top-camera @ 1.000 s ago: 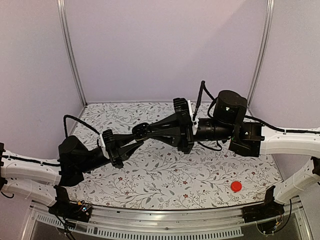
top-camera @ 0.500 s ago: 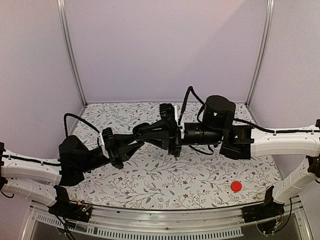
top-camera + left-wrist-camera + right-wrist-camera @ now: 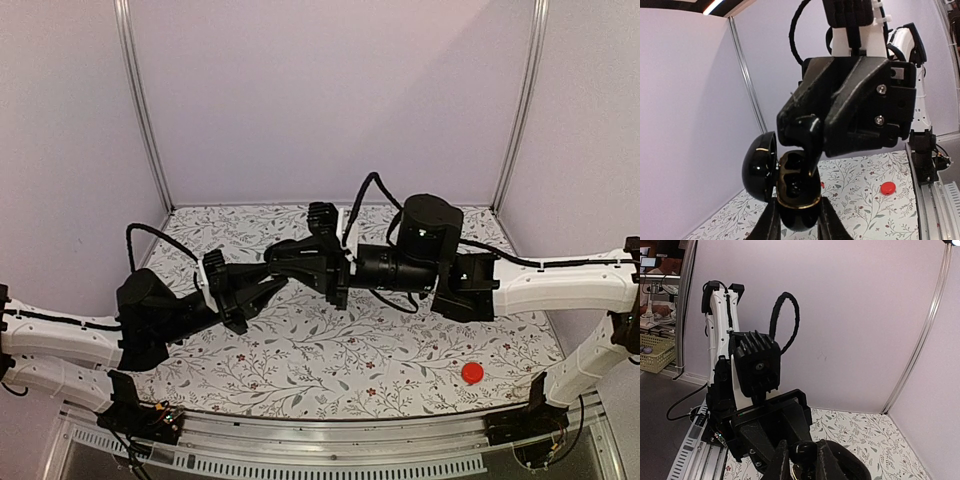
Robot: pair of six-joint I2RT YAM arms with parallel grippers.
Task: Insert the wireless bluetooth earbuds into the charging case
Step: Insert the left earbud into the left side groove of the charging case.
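In the left wrist view my left gripper [image 3: 799, 221] is shut on the glossy black charging case [image 3: 799, 202] and holds it upright in the air. Its round lid [image 3: 760, 167] hangs open to the left. My right gripper [image 3: 812, 150] comes in level from the right, shut on a black earbud [image 3: 807, 137]. The earbud's lower end is at the case's upper socket. In the right wrist view the earbud [image 3: 807, 452] sits between the right fingers [image 3: 782, 462]. In the top view the two grippers [image 3: 275, 265] meet above the table's middle left.
A flat red disc [image 3: 472, 373] lies on the floral table cover near the front right; it also shows in the left wrist view [image 3: 887, 188]. Purple walls and metal corner posts [image 3: 140, 110] enclose the table [image 3: 380, 350].
My right arm has swung left and brought the earbud up to the open case in my left gripper. The left arm has barely moved.
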